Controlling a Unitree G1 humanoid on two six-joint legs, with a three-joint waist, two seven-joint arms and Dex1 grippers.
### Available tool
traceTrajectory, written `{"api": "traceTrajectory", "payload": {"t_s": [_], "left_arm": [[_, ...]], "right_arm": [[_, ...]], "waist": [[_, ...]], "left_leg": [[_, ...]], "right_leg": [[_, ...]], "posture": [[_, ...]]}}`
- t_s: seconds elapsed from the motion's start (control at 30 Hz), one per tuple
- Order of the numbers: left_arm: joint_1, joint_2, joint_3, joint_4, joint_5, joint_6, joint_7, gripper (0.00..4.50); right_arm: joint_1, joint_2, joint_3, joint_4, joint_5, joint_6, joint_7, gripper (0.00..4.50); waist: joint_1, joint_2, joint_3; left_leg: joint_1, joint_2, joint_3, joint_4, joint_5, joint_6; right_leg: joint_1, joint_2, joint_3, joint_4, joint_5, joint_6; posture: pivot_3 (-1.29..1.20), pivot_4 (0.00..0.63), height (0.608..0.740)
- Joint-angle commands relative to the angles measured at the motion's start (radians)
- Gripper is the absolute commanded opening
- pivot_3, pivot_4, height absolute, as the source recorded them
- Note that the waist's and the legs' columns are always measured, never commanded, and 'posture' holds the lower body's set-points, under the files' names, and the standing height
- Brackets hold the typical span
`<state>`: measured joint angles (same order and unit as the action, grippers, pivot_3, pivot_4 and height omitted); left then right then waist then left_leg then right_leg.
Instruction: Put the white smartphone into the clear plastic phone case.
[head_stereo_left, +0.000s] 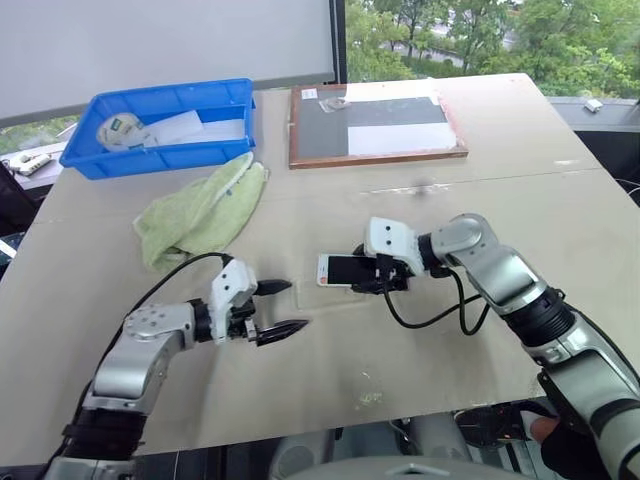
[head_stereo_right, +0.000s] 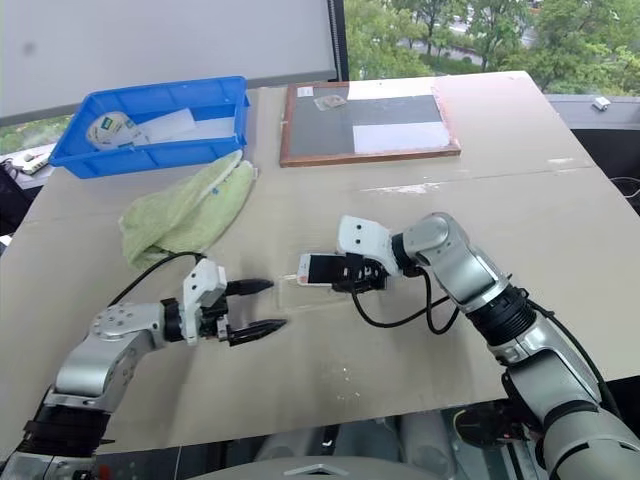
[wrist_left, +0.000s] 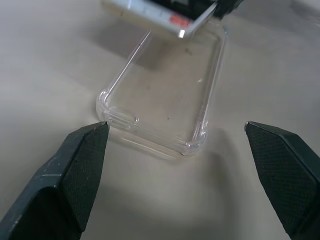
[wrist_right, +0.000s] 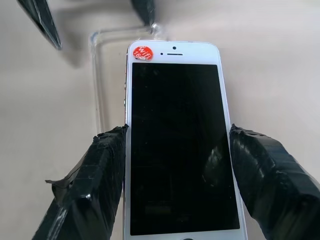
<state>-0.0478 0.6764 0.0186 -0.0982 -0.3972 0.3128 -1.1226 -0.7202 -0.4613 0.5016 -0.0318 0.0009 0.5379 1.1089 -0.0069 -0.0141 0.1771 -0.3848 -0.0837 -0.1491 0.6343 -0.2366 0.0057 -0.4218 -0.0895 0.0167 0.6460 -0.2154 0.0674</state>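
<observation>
Right pincer pinching the white smartphone by its two long edges, black screen facing up, red round sticker at the top corner of the white bezel. Phone held just above the beige worktop, its free end hanging over the far end of the clear plastic phone case. Case lying flat on the worktop, open side up, not yet filled, between the two pincers. Left pincer spread wide, empty, its black fingertips flanking the near end of the case, one tip right at a corner, contact not discernible. Farther back on the worktop: green towel, blue bin, wood-framed dark board, all well apart from the phone.
</observation>
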Motion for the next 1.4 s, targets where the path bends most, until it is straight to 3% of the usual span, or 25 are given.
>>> {"api": "traceTrajectory", "payload": {"t_s": [0.03, 0.3, 0.9, 1.4], "left_arm": [[-0.009, -0.030, -0.067, -0.034, -0.006, 0.032, 0.001, 4.50], [-0.018, -0.046, -0.062, -0.057, -0.005, 0.050, 0.028, 4.50], [0.061, 0.050, 0.076, -0.172, -0.068, 0.054, 0.025, 4.50], [0.029, 0.092, 0.099, -0.268, -0.128, 0.162, 0.077, 4.50]], "right_arm": [[-0.025, -0.017, 0.003, -0.067, -0.017, -0.029, 0.009, 2.78], [-0.011, -0.045, 0.041, -0.098, -0.057, -0.048, 0.025, 2.78], [-0.005, -0.075, 0.080, -0.165, -0.081, -0.027, 0.069, 2.78], [0.017, -0.113, 0.125, -0.115, -0.142, -0.093, 0.078, 2.78]], "waist": [[0.000, 0.000, 0.000], [-0.001, 0.000, 0.000], [-0.010, 0.000, 0.000], [-0.010, 0.000, 0.000]], "left_leg": [[0.000, 0.000, 0.000, 0.000, 0.000, 0.000], [0.000, 0.000, 0.000, 0.000, 0.000, 0.000], [0.000, 0.001, 0.000, 0.000, 0.000, 0.000], [0.000, 0.001, 0.001, 0.000, 0.000, 0.000]], "right_leg": [[0.000, 0.000, 0.000, 0.000, 0.000, 0.000], [0.000, 0.000, 0.000, 0.000, 0.000, 0.000], [-0.001, 0.001, 0.000, -0.001, 0.000, 0.000], [0.000, 0.001, 0.000, -0.001, 0.000, 0.000]], "posture": [[0.00, 0.150, 0.740], [0.00, 0.150, 0.740], [0.00, 0.150, 0.740], [0.00, 0.150, 0.740]]}}
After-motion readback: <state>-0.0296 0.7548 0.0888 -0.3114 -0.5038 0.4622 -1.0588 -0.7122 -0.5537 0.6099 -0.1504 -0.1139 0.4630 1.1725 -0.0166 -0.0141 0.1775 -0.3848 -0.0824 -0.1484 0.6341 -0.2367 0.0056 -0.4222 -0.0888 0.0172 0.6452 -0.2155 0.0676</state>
